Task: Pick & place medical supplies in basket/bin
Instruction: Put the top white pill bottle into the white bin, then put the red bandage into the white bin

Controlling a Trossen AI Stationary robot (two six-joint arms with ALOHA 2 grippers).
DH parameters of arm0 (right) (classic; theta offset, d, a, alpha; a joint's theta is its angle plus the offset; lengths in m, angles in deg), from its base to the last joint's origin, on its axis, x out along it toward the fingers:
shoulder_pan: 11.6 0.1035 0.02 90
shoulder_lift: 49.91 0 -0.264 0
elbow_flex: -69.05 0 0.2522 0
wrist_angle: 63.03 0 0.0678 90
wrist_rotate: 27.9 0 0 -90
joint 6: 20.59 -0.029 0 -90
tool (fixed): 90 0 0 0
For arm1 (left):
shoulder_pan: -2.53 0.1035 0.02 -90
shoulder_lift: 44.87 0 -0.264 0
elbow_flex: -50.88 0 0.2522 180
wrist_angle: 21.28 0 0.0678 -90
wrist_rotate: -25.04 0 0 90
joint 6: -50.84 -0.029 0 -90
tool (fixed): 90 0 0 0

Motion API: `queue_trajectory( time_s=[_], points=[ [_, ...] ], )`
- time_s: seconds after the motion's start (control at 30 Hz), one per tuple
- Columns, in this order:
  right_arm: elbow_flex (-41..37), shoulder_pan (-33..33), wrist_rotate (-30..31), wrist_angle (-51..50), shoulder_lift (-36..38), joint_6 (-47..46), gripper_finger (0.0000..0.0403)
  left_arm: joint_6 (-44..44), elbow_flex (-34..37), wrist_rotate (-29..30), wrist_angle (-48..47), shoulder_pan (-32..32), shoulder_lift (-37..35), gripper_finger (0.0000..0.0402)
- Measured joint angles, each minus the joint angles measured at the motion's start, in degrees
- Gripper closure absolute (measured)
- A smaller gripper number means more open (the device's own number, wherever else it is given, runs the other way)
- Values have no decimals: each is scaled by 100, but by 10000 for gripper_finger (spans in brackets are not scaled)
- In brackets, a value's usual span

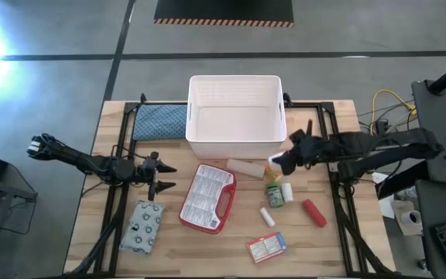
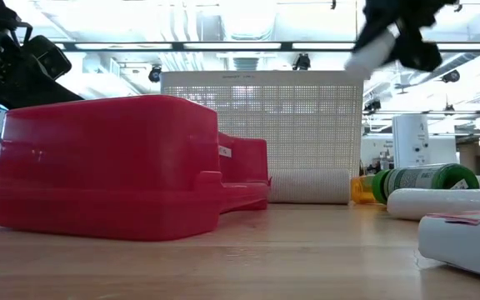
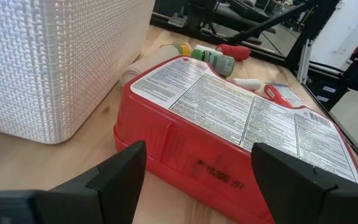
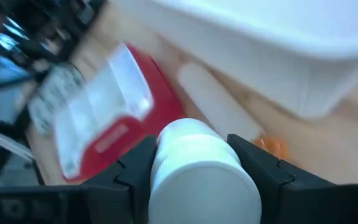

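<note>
The right gripper (image 4: 191, 171) has its jaws clamped on a small white tube (image 4: 197, 168), one finger on each side of it. In the high view the right gripper (image 1: 279, 164) sits just off the front right corner of the white basket (image 1: 236, 80), above the table (image 1: 207, 252) rather than over the basket's opening. The low view shows the tube (image 2: 372, 52) lifted clear of the wood, tilted, at about the height of the basket's rim.

The relation that matters for the drop: the basket's open mouth lies just behind and to the left of the held tube, and the right arm is plainly the nearer one. My judgement is that a short carry over the rim, followed by a release, would finish this item.

The left gripper (image 1: 161, 175) waits near the table's left side with its jaws apart, facing the red case (image 1: 207, 198), which lies flat in front of the basket. A grey patterned pouch (image 1: 142, 226) lies near the front left. A green bottle (image 1: 274, 194), a second white tube (image 1: 267, 216), a red cylinder (image 1: 313, 212) and a small box (image 1: 266, 247) are still on the table, so most of the job looks undone.
</note>
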Motion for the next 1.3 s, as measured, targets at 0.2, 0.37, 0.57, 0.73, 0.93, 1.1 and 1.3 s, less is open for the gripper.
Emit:
queue_trajectory(
  time_s=[0.2, 0.37, 0.57, 0.73, 0.93, 1.1, 1.3],
  points=[
    [652, -31, 224, -11, -143, 452, 238, 0, 0, 0, 0, -1, 1, 133],
    [1279, -31, 845, 3, -499, 915, 238, 0, 0, 0, 1, 0, -1, 133],
    [2100, -547, 1807, -1, -1224, 1577, 237, -1, 0, -1, 2, 0, 0, 133],
    [2562, -1698, 892, -64, -2039, 2248, 234, -1, 0, 0, 0, -1, 1, 133],
    [2829, -2546, 559, -471, -2896, 2645, 177, 0, 0, -2, 0, 0, 1, 133],
    [3013, -2434, 510, -516, -3176, 3046, 121, 1, 0, 0, 2, -1, 1, 133],
    [3318, -2015, 672, -339, -3114, 4000, 80, -1, 0, -2, 0, -1, -1, 133]
  ],
)
